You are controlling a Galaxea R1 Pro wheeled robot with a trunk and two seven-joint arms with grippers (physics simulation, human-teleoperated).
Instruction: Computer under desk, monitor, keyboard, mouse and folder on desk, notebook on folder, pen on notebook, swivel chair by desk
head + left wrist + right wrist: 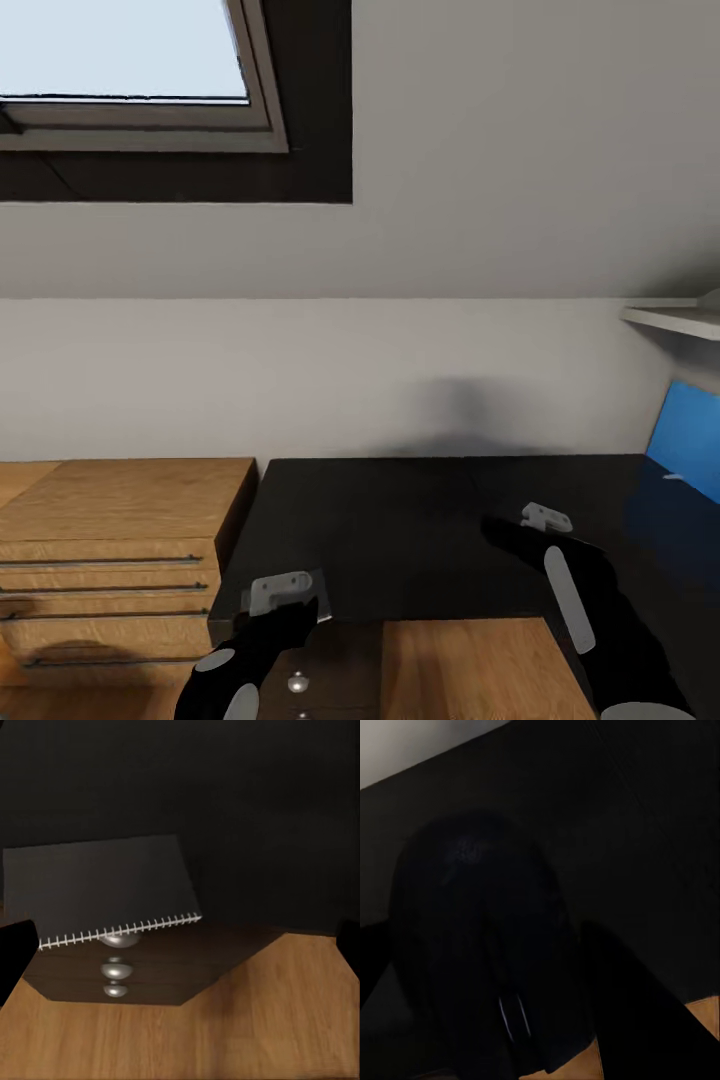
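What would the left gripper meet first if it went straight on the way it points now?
Probably nothing soon. The left gripper is open and empty above the notebook on the desk near its front edge; ahead lies bare black desktop, then the wall. If it tilts down, it would touch the notebook first; depth is unclear.

The table (420, 510) top is bare across its middle and back, from the near edge to the wall (330, 380). On the left, a light wooden chest (110, 540) stands beside the table end. On the right, a blue folder (685, 440) leans at the far corner under a white shelf (675, 320). The left pincer (285, 590) above the notebook (105, 889) occupies the near left edge above the drawer knobs (114, 969). The right pincer (540, 520) with the mouse (487, 945) occupies the right centre.
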